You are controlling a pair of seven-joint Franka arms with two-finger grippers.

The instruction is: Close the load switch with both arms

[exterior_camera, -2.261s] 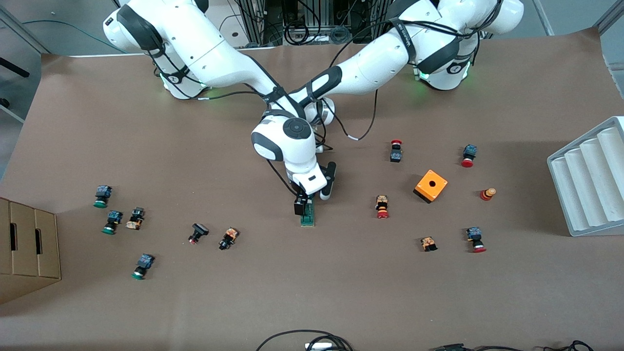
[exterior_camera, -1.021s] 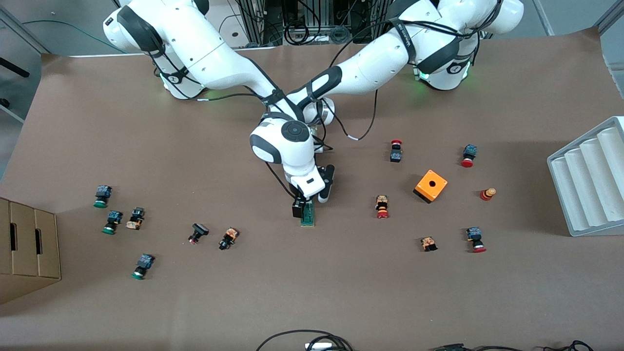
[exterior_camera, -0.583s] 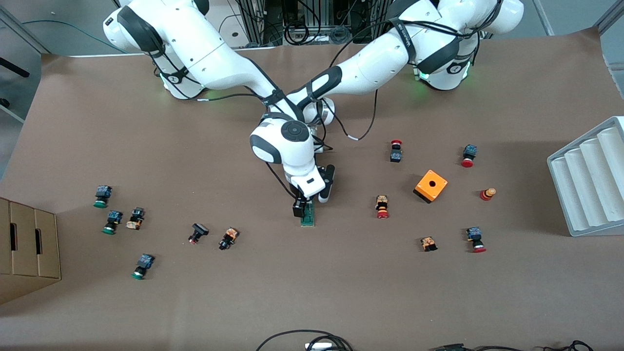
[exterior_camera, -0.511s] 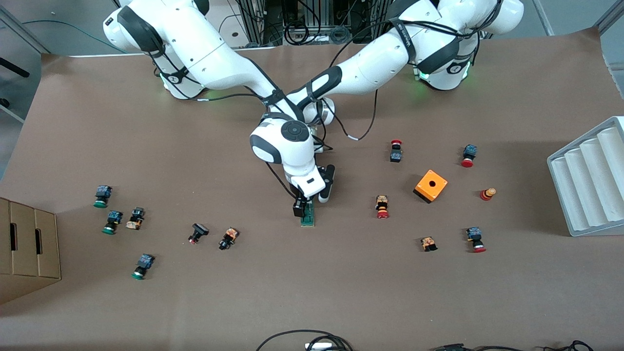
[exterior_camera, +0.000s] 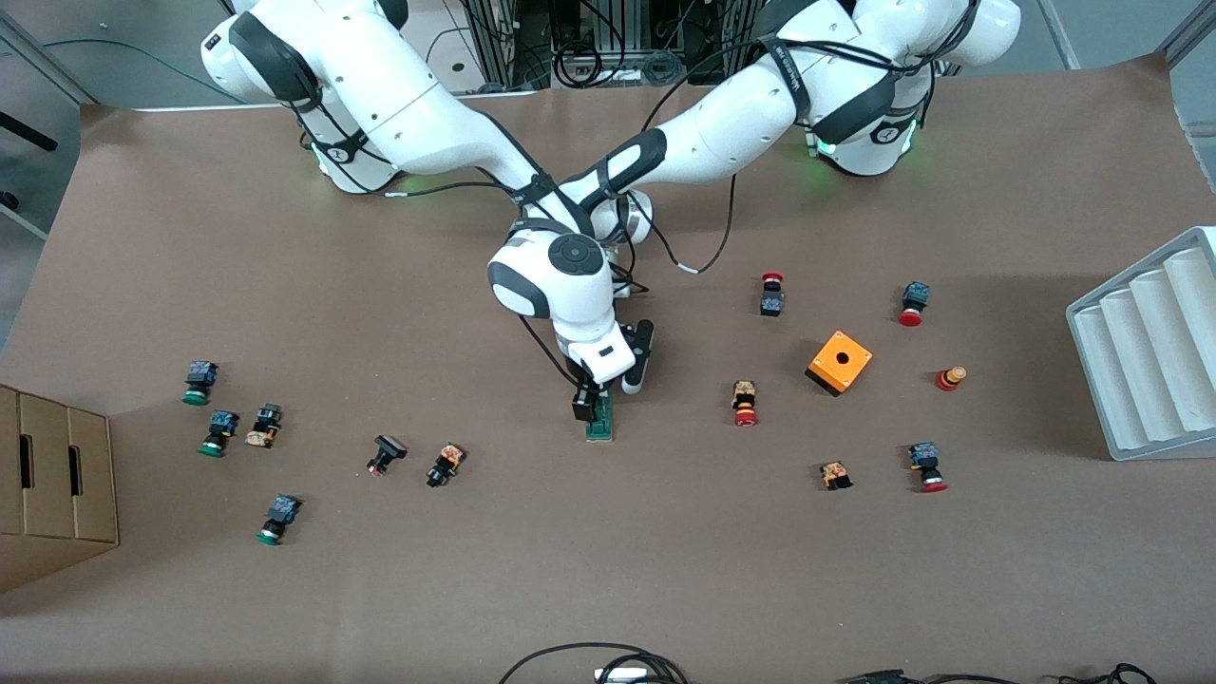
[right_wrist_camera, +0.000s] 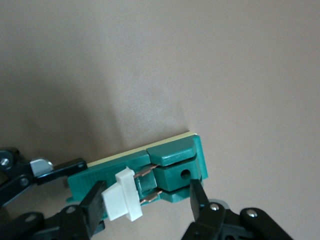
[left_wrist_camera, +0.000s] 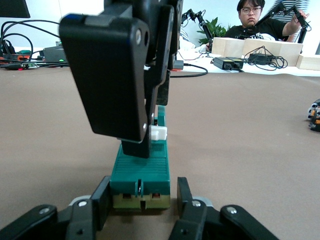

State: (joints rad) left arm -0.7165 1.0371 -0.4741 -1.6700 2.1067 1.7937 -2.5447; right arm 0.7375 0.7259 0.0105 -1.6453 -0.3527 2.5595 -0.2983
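The load switch [exterior_camera: 599, 424] is a narrow green block lying mid-table. My left gripper [left_wrist_camera: 142, 200] sits low on the table, shut on the end of the load switch [left_wrist_camera: 141, 172] farther from the front camera; in the front view the right arm's hand hides it. My right gripper [exterior_camera: 588, 405] comes down from above onto the load switch [right_wrist_camera: 172, 162]. Its fingers straddle the raised white lever [right_wrist_camera: 121, 196] and the green clip block, one pad against the lever. The right gripper [right_wrist_camera: 145, 192] is open, and the lever's two metal blades show outside the clip.
An orange box with a hole [exterior_camera: 840, 362] and red-capped push buttons [exterior_camera: 744, 403] lie toward the left arm's end. Green-capped push buttons [exterior_camera: 218, 432] lie toward the right arm's end. A cardboard box [exterior_camera: 52, 475] and a white ribbed tray [exterior_camera: 1149, 351] stand at the table's two ends.
My right gripper's fingers have drawn closer together around the lever, and its hand has sunk slightly. The left gripper and the switch have stayed put.
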